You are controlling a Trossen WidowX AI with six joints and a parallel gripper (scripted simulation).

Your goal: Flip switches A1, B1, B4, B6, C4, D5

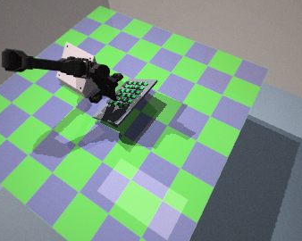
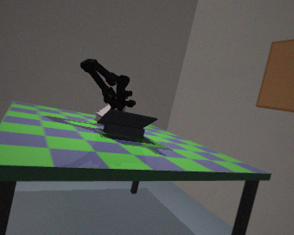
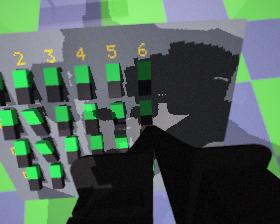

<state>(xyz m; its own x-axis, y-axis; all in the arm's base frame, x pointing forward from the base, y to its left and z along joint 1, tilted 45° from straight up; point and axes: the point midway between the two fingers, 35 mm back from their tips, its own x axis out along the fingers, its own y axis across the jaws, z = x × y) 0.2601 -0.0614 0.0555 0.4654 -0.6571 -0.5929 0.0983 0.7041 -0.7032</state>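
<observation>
The tilted grey switch panel (image 3: 47,39) (image 1: 149,88) (image 2: 130,118) carries rows of green-and-black rocker switches. My gripper (image 3: 150,129) (image 1: 114,99) is shut and empty, its tips at the near end of switch B6 (image 3: 145,108); whether they touch it I cannot tell. B4 (image 3: 90,111) and C4 (image 3: 96,143) show left of the fingers. B1 (image 3: 7,118) is at the left edge, and A1 (image 3: 1,89) is mostly cut off there. B2 (image 3: 33,118) and C2 (image 3: 45,149) look slanted unlike their neighbours. D5 is hidden behind the fingers.
Switch A6 (image 3: 144,77) lies just beyond B6 in dark shadow, and B5 (image 3: 117,111) is close on the left. The arm's shadow covers the panel's right part. The panel stands on a green and purple checkered table (image 1: 187,216) (image 2: 21,154). A pale block (image 1: 67,53) stands under the arm.
</observation>
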